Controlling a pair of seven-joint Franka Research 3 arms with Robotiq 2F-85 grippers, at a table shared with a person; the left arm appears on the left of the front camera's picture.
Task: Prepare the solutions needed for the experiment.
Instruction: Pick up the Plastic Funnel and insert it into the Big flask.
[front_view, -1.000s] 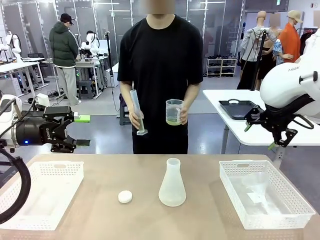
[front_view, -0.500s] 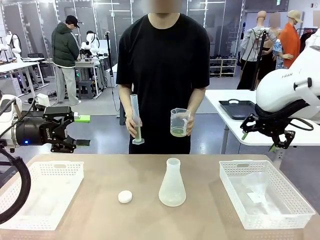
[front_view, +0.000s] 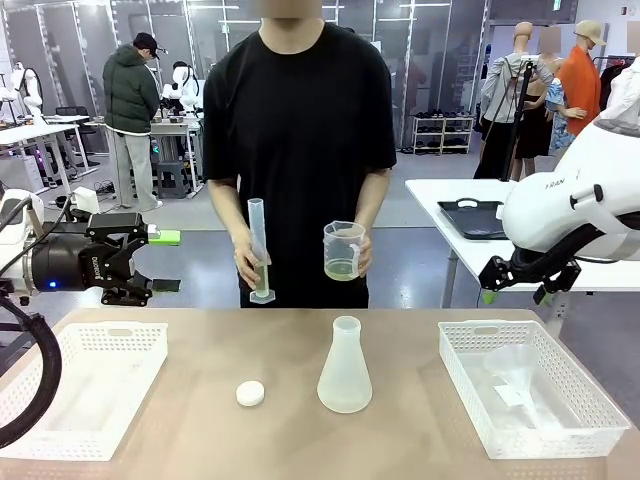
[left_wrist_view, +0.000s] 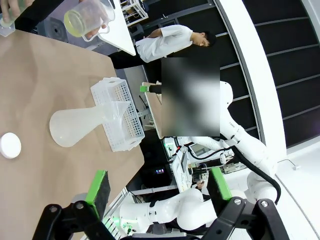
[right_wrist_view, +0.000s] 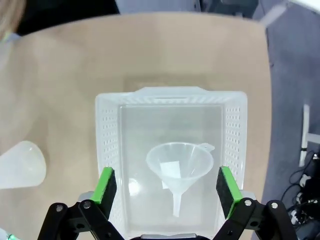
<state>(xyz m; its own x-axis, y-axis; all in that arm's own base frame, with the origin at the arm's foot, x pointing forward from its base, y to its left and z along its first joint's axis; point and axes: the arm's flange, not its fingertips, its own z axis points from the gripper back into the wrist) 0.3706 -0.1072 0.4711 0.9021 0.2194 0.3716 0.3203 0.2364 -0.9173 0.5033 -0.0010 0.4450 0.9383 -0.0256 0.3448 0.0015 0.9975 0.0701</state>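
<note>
Solutions (front_view: 342, 270), pale yellow-green liquid, sit low in a clear plastic beaker (front_view: 344, 238) held in a person's hand (front_view: 363, 255) beyond the far edge of the tan wooden desk (front_view: 200, 440). It carries a white perforated basket (front_view: 70, 440) at its left edge, a second basket (front_view: 540, 440) at its right, a frosted conical flask (front_view: 345, 372) at the middle and a white round cap (front_view: 250, 393) near it. The left gripper (front_view: 165, 261) and right gripper (front_view: 514, 296) gape wide, empty.
</note>
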